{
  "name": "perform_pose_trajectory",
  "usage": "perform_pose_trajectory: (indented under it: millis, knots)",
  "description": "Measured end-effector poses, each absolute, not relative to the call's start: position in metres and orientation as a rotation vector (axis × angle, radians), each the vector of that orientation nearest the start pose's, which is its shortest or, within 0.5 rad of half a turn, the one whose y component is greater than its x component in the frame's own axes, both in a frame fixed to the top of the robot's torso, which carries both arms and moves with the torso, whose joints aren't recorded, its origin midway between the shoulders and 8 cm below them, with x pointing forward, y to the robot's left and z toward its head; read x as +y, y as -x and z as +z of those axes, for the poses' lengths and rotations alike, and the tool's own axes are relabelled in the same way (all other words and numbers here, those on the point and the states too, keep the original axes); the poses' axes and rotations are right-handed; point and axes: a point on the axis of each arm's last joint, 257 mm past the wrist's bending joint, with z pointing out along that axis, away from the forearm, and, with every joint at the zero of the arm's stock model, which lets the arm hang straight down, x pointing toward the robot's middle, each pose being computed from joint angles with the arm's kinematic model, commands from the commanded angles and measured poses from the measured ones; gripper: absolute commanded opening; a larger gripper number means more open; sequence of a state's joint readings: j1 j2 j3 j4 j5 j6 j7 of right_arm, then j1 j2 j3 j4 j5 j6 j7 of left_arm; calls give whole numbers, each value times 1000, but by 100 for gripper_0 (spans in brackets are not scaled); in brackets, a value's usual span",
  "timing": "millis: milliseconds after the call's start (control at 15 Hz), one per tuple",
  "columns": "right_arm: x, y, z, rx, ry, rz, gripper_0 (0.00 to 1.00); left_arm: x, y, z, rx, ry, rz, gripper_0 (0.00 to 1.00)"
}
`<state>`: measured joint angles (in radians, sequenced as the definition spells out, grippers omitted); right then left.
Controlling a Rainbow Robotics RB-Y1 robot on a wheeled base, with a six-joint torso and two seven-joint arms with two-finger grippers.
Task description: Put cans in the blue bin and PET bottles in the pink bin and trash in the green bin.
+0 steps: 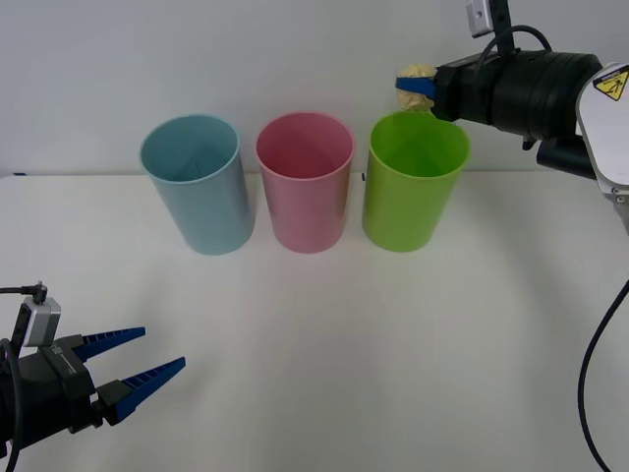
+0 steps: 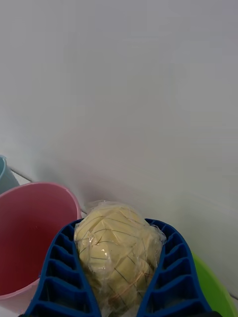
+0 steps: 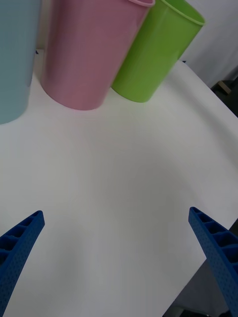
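Three bins stand in a row at the back of the white table: the blue bin (image 1: 197, 182) on the left, the pink bin (image 1: 306, 180) in the middle, the green bin (image 1: 413, 179) on the right. My right gripper (image 1: 414, 87) hovers above the green bin's back rim, shut on the trash (image 1: 420, 72), a pale yellow wrinkly wad (image 2: 116, 252) wrapped in clear film between the blue fingers (image 2: 62, 277). The pink bin (image 2: 29, 237) and green bin's rim (image 2: 215, 290) lie below it. My left gripper (image 1: 138, 359) rests open low at the front left, holding nothing.
The white table (image 1: 393, 344) spreads bare in front of the bins. A white wall rises right behind the bins. In the left wrist view the pink bin (image 3: 87, 49), green bin (image 3: 156, 49) and blue bin (image 3: 15, 59) stand ahead, with the table edge to one side.
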<state>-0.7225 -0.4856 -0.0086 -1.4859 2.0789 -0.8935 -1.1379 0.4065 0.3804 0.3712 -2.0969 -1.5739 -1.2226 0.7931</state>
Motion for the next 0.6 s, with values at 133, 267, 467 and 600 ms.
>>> perform_pose_trajectory:
  millis: [133,267,467,600]
  knots:
    - [-134,-637,-19,1725,566,429,0,227,-322,-220,1974,-482,-773,100]
    - [-137,-640,-31,1746,576,402,0,227,-322,-220,1974,-482,-773,100]
    - [-136,-641,-39,1759,592,377,0,227,-322,-220,1974,-482,-773,100]
    - [-136,-641,-46,1771,605,360,0,227,-322,-220,1974,-482,-773,100]
